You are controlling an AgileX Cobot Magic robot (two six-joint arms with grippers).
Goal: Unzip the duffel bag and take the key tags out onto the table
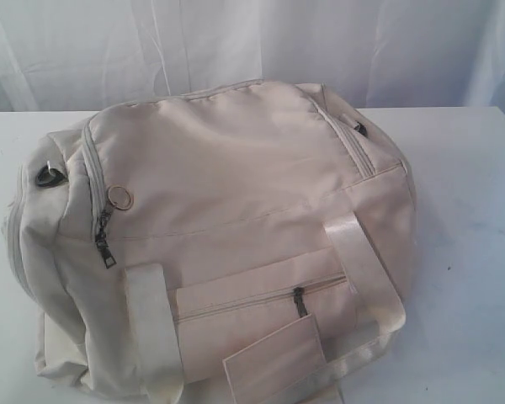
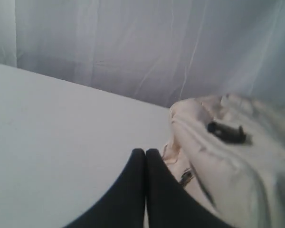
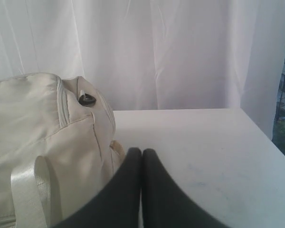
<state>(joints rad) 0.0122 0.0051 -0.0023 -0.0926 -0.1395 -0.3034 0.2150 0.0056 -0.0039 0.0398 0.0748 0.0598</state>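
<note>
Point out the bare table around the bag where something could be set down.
Widest bare patch: the table right of the bag, back to the curtain. A smaller strip lies left of the bag, by its end ring. The front is crowded with straps.

Duffel bag (image 1: 236, 210): lower end and straps (image 1: 156, 328) run off the exterior view's bottom edge. Main zip (image 1: 90, 168) closed, so interior hidden. Left wrist view: bag blurred, dark metal fitting (image 2: 226, 132) on it unclear (ring or buckle, cannot tell). Both wrist views crop the bag at frame edges.
</note>
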